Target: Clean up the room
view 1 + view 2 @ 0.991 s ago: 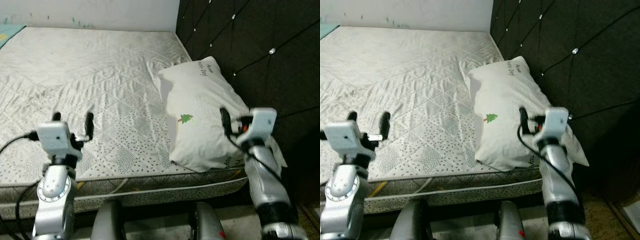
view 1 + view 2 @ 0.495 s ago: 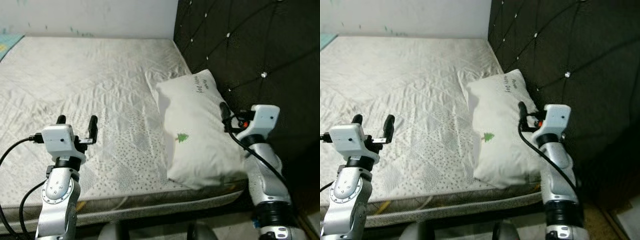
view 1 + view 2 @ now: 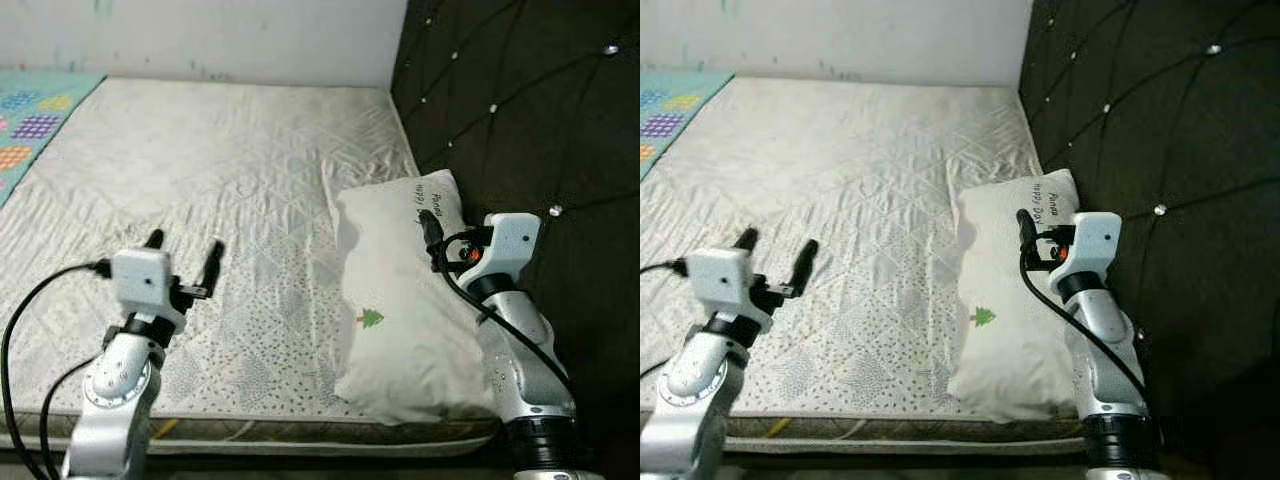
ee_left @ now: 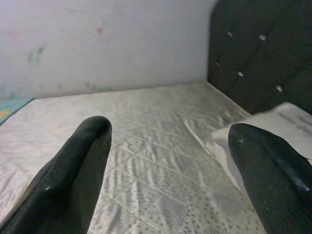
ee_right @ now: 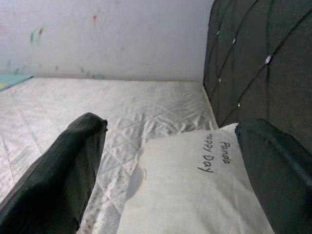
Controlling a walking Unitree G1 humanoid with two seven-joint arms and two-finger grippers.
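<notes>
- Right tool (image 3: pixel 1024 228) raised over the pillow (image 3: pixel 400 300), fingers spread wide, holding nothing, above the pillow's far end near the printed words.
- Left tool (image 3: pixel 185 258) raised over the near part of the mattress (image 3: pixel 230 170), fingers also wide apart and holding nothing.
- Pillow lying lengthwise along the mattress's right edge, beside the dark tufted headboard (image 3: pixel 520 110), near corner reaching the mattress's front edge; small green tree print (image 3: pixel 371 319) on its near half.
- Broad bare stretch of quilted mattress between the two tools and beyond them, up to the white wall (image 3: pixel 200 40).
- Patterned play mat (image 3: pixel 30 120) at the far left, on the mattress.
- Compared with half a second and one second ago: whole view shifted, with the play mat now showing far more, so camera moved; both tools as wide as before; right tool now over the pillow's far end rather than at its right side.
</notes>
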